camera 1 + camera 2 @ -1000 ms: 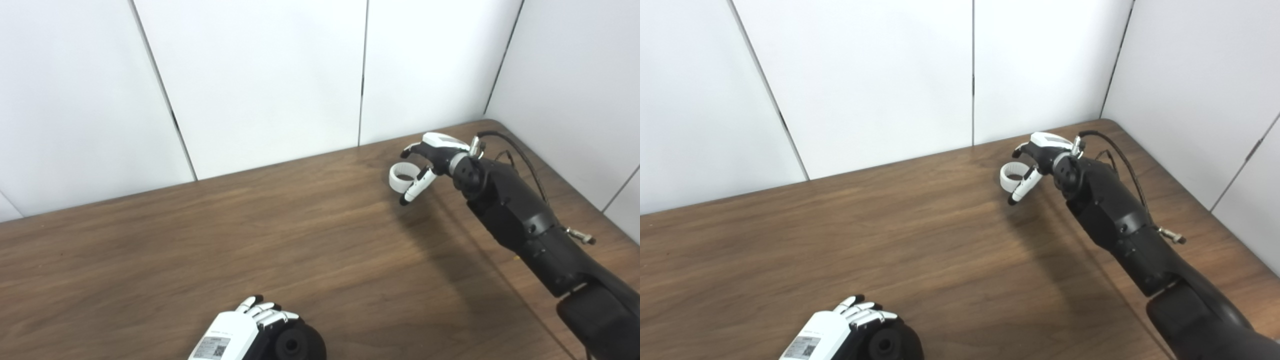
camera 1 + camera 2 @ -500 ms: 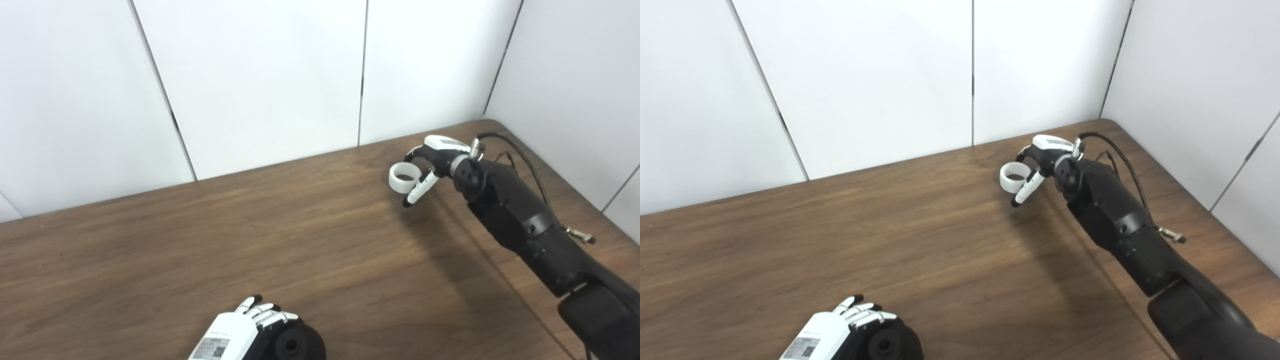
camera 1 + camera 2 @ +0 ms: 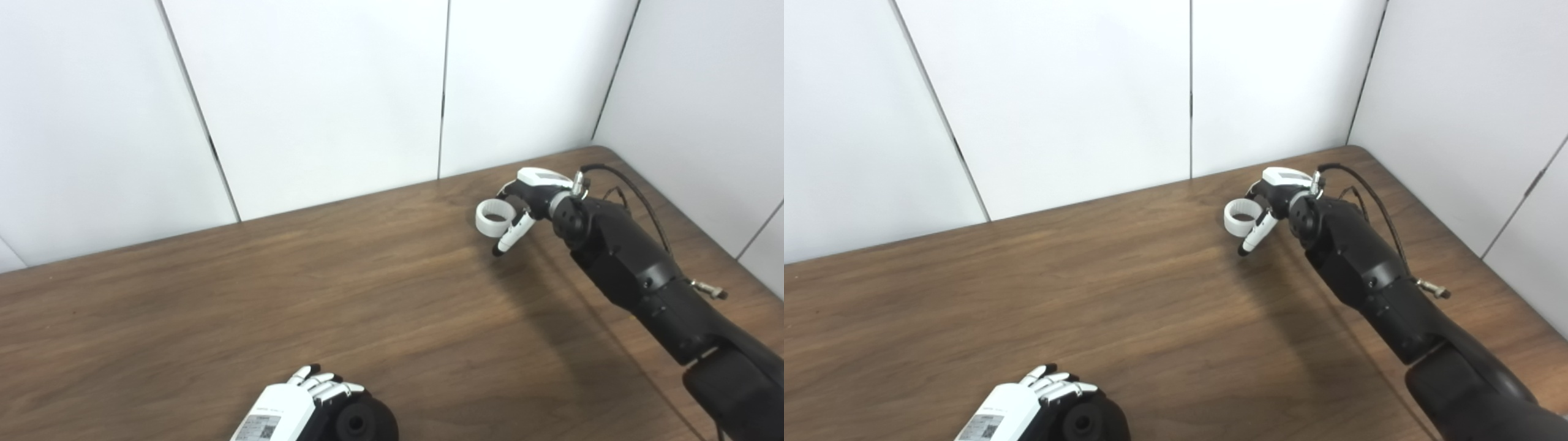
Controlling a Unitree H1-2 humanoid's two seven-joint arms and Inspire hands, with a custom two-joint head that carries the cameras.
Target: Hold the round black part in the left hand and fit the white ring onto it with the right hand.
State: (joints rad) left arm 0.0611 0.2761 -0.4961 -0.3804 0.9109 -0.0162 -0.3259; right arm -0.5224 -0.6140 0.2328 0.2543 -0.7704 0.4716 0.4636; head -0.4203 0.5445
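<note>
The round black part (image 3: pixel 362 424) with a centre hole sits at the bottom edge of the table, and my left hand (image 3: pixel 288 411) is shut on its left side. Far off at the back right, the white ring (image 3: pixel 488 228) is low over the table. My right hand (image 3: pixel 528 195) curls round the ring from the right, its fingers closed behind the rim and its thumb (image 3: pixel 509 235) pointing down in front. Whether the ring touches the table cannot be told.
The brown wooden table (image 3: pixel 306 294) ends at white wall panels (image 3: pixel 318 92) behind and to the right. A black cable (image 3: pixel 637 193) loops over my right forearm near the table's back right corner.
My right hand's fingers have curled in a little further round the white ring, and the ring has shifted very slightly. My left hand and the black part have stayed put.
</note>
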